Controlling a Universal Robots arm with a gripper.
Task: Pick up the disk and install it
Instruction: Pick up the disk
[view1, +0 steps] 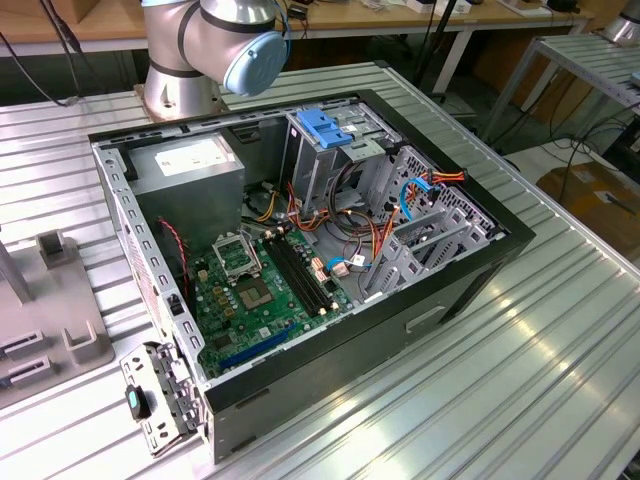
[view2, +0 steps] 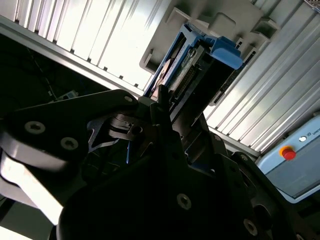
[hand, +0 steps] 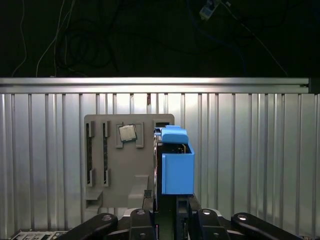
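Clamping the disk, end effector closed.

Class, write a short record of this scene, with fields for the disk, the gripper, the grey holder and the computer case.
disk: standing on edge, blue carrier frame around it
gripper: right at the disk, in line with it
grey holder: on the ribbed table, beside the disk, carrying a square chip
computer case: open, motherboard exposed
task state: disk not installed
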